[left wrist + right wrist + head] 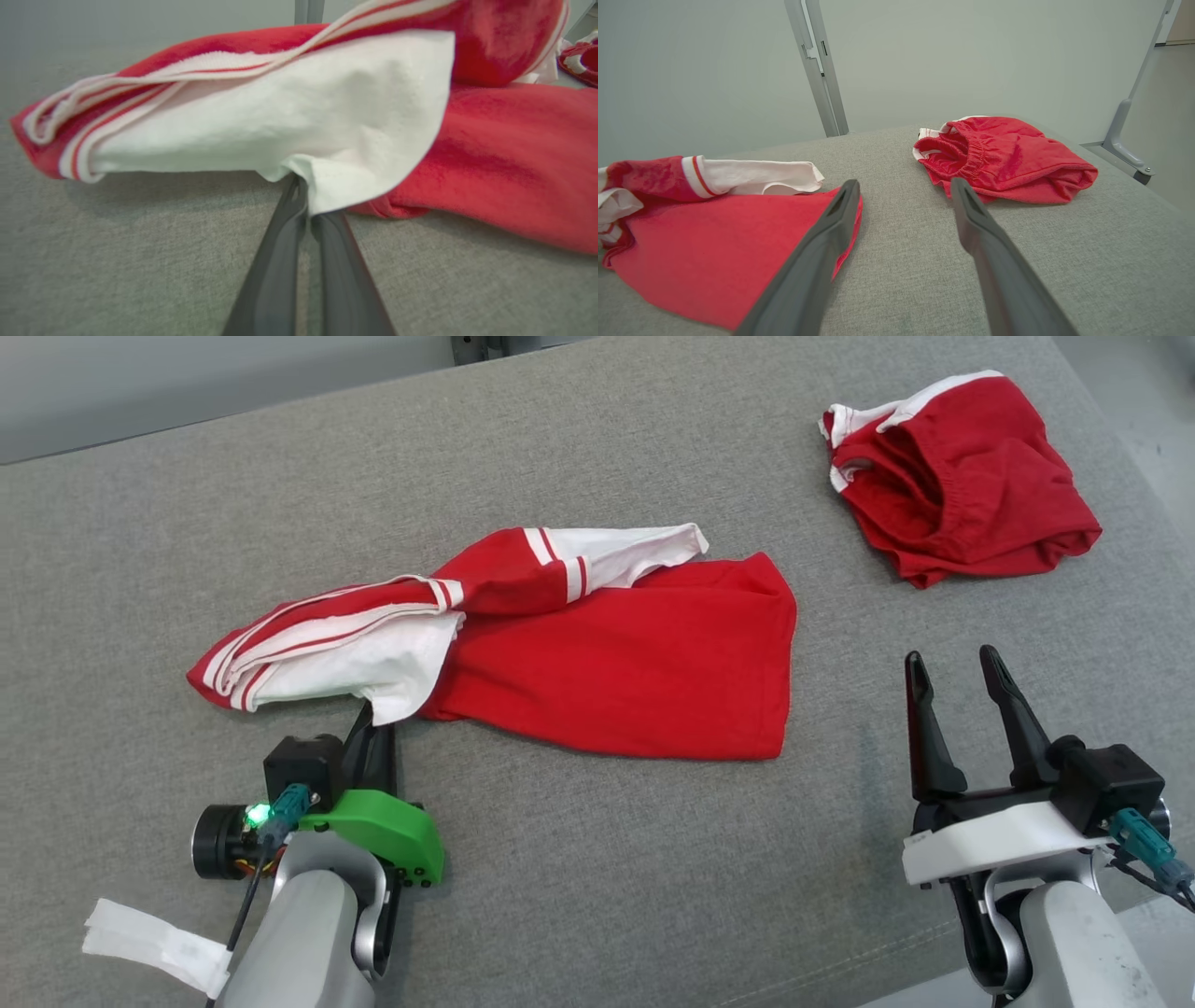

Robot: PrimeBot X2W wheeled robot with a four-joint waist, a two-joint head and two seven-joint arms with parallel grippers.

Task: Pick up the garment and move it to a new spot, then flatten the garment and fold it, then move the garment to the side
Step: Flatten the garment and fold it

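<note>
1. A strip of white tape (154, 943) is sticking out from the left forearm; whether anything is written on it I cannot tell. Red and white stripes are running along the cuffs of the garment (607, 663).
2. The left arm is reaching forward low over the grey surface (560, 896). Its wrist is wearing a green housing (383, 831), with a small green light (254, 816) glowing beside it.
3. The left claw (376, 728) is pointing at the near edge of the garment's white sleeve, with its tips tucked under the cloth.
4. In the left wrist view, the left claw (302, 200) is pressing its two dark fingers together and pinching the lower white corner of the garment (280, 116).
5. The right arm is resting at the near right, its wrist carrying a white housing (990, 845).
6. The right claw (952, 658) is standing wide apart and gripping nothing, its fingers pointing away from the robot.
7. In the right wrist view, the right claw (905, 184) is hovering just beside the red hem of the garment (714, 242), apart from it.
8. The garment is lying crumpled in the middle of the surface, with the red body to the right one white sleeve to the left and the other along the body's top edge.
9. A pair of red shorts (962, 495) is sitting bunched at the far right, well apart from the garment.
10. Beyond the shorts (1008, 158), a grey metal post (817, 70) is rising against the pale wall.
</note>
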